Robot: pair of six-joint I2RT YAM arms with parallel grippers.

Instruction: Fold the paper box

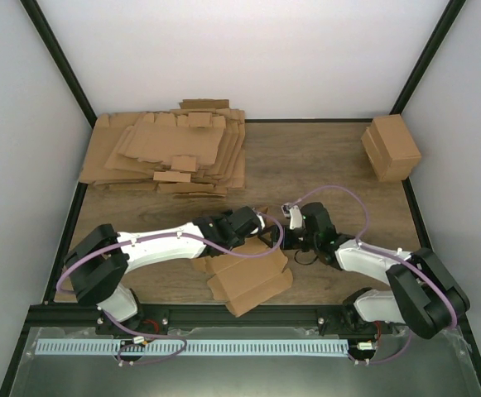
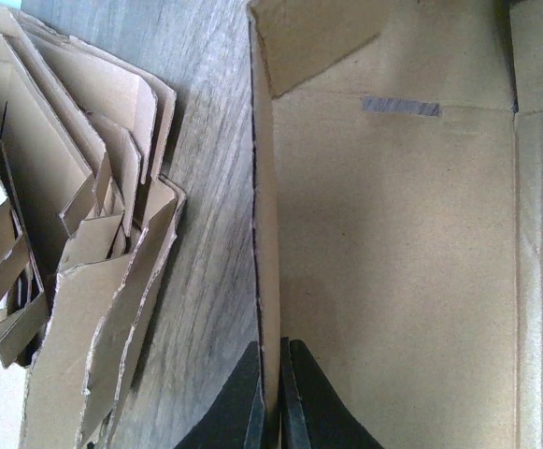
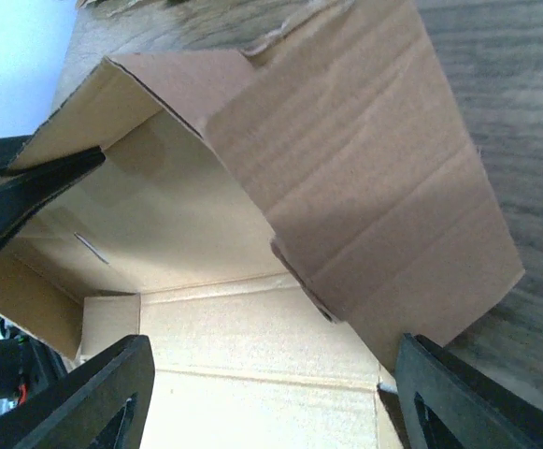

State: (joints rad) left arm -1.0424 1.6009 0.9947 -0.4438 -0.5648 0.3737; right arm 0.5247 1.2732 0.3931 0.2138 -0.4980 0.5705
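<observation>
The box (image 1: 252, 285) sits half-formed at the bench's (image 1: 323, 165) near edge; left end effector (image 2: 271, 383) pinches one raised wall (image 2: 266, 187); right end effector (image 3: 276, 355) gapes empty beside it; most folding is left, I'd judge.

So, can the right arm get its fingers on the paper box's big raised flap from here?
Probably yes: the right fingers stand open with the paper box's flap just ahead and nothing between. The left fingers pinch a side wall, off to one side.
</observation>
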